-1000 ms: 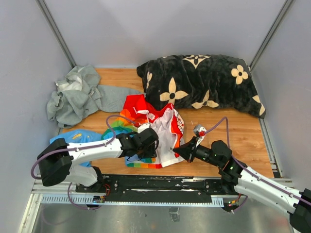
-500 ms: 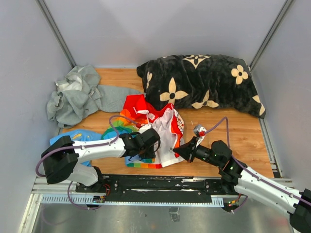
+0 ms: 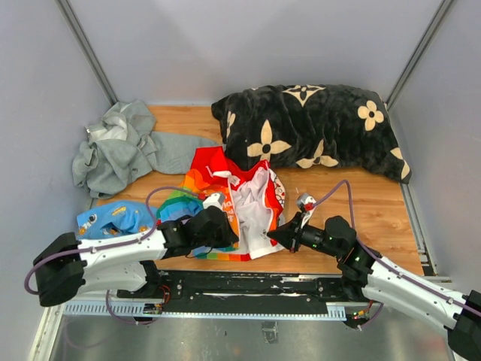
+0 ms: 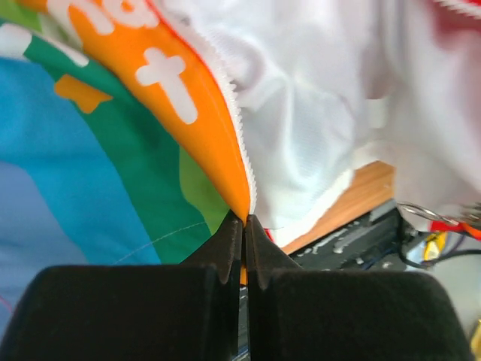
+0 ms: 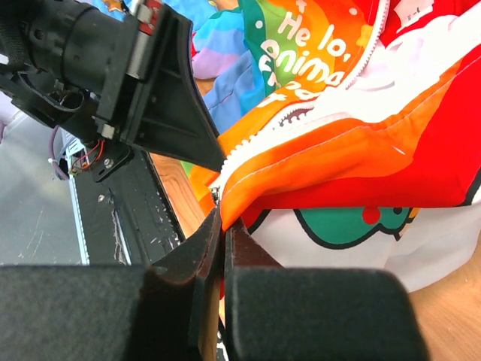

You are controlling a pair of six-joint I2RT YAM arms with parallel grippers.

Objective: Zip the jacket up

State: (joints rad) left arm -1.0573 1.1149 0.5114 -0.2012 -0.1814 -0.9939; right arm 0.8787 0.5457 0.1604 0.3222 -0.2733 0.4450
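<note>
The jacket point(image 3: 248, 199) is smooth printed cloth with a slight sheen, its lining point(image 4: 316, 113) a matt white mesh and its zip teeth point(image 4: 239, 143) white and plastic-looking. Under the jacket the table point(image 3: 391, 210) is smooth wood with a light sheen; behind the jacket the black cushion point(image 3: 308, 128) is fuzzy plush, and left of the jacket the grey sweatshirt point(image 3: 120, 154) is soft matt knit. The left gripper point(image 4: 244, 222) and right gripper point(image 5: 223, 219), at the jacket's hem, look like matt black plastic.

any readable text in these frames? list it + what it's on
"He lo," in white print on the rainbow part of the jacket, right wrist view.
"anima" on the line below it; the rest is hidden by a fold.
Left wrist view: white letter fragments on the orange stripe, cut off by the frame, unreadable.
Top view: jacket print too small to read.
</note>
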